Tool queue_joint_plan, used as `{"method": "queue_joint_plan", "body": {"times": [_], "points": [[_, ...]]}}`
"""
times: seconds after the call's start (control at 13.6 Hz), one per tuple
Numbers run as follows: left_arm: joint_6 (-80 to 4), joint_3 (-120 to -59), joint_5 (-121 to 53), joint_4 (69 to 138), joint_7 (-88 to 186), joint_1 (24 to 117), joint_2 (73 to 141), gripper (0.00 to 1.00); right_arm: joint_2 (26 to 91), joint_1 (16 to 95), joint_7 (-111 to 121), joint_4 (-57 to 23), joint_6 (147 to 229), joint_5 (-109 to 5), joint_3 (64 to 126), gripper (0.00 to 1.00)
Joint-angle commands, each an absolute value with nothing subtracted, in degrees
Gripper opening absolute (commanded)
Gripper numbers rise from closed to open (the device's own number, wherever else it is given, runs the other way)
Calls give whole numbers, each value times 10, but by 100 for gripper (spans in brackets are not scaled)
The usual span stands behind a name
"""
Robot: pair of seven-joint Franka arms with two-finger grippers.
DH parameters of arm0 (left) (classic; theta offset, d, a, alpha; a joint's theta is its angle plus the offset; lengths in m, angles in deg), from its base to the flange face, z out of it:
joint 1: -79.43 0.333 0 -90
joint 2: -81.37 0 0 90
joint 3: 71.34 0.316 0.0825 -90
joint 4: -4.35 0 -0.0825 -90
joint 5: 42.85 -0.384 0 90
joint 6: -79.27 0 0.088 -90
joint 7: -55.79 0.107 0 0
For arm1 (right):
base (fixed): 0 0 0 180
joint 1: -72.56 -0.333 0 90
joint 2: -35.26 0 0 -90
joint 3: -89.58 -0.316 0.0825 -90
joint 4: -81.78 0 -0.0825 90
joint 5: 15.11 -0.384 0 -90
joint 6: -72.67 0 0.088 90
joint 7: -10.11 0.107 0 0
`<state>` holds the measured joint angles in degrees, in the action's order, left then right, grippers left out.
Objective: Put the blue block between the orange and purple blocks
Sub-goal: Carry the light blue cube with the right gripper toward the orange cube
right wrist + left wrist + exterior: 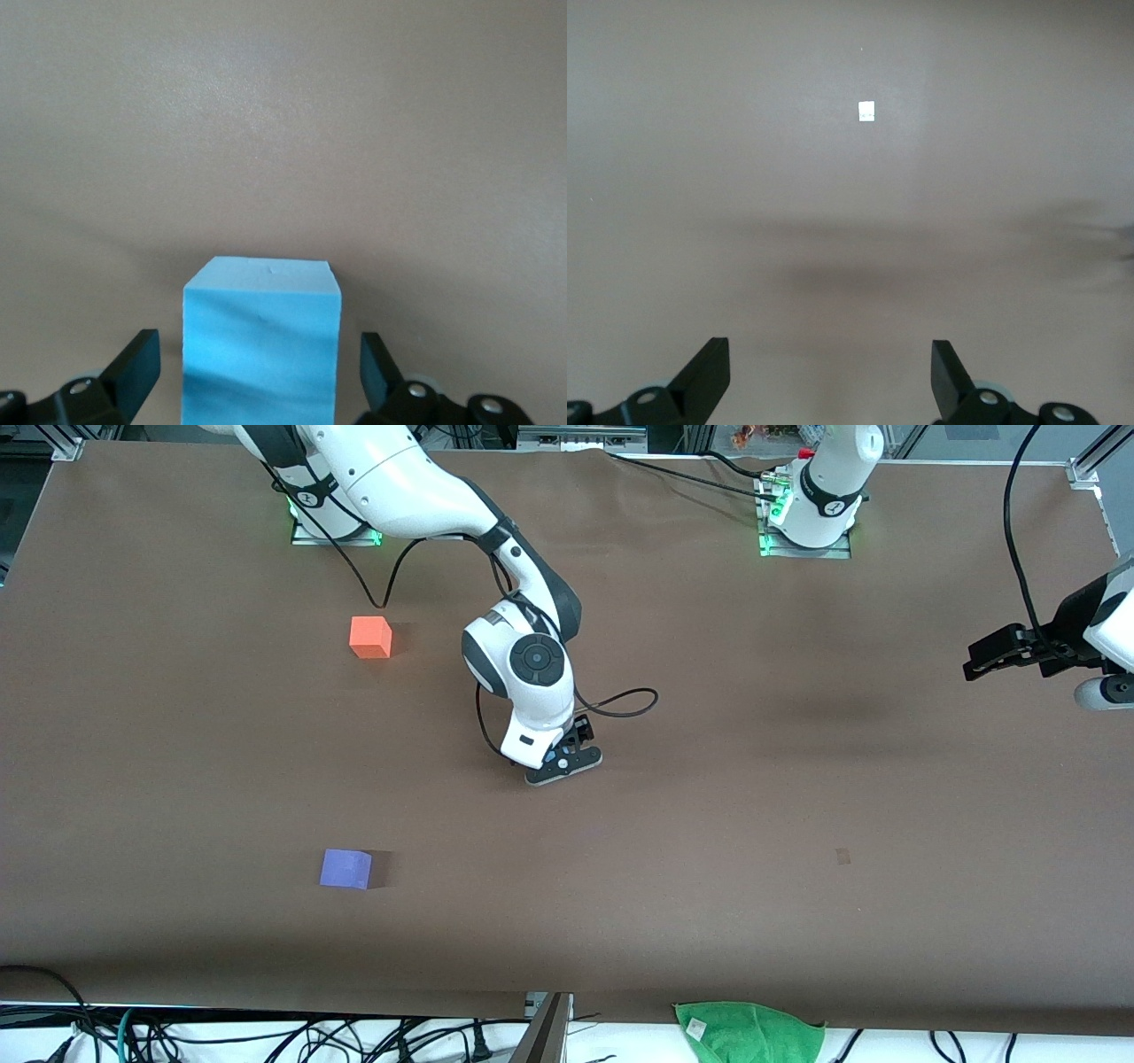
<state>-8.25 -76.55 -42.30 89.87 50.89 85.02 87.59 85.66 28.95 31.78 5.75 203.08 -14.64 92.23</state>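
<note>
- My right gripper (257,367) sits low at mid-table, fingers spread either side of the blue block (261,345), not touching it.
- My left gripper (831,376) waits, fingers spread, holding nothing.

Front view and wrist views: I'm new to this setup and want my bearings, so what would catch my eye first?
The right arm bends down mid-table, its open pincer straddling the blue block with a gap on each side. The orange block sits toward the right arm's end, and the purple block lies nearer the front camera than it. The left pincer waits open over bare table at the left arm's end.
</note>
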Motion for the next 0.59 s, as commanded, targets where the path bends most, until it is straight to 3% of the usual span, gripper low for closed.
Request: {"method": "queue_joint_plan", "body": {"times": [0.0, 0.15, 0.29, 0.37, 0.51], "points": [[-76, -763, -413, 882, 520, 849, 884, 100, 870, 290, 309, 73, 2042, -140, 922, 96], [-76, -763, -413, 882, 521, 851, 884, 100, 869, 290, 309, 73, 2042, -141, 923, 62], [-76, -763, -413, 882, 520, 850, 884, 100, 860, 311, 291, 73, 2033, -146, 924, 19], [-76, -763, -413, 882, 520, 850, 884, 100, 849, 338, 270, 71, 2007, -148, 921, 4], [-76, -763, -414, 882, 521, 851, 884, 100, 819, 378, 240, 66, 1959, -170, 921, 0]]}}
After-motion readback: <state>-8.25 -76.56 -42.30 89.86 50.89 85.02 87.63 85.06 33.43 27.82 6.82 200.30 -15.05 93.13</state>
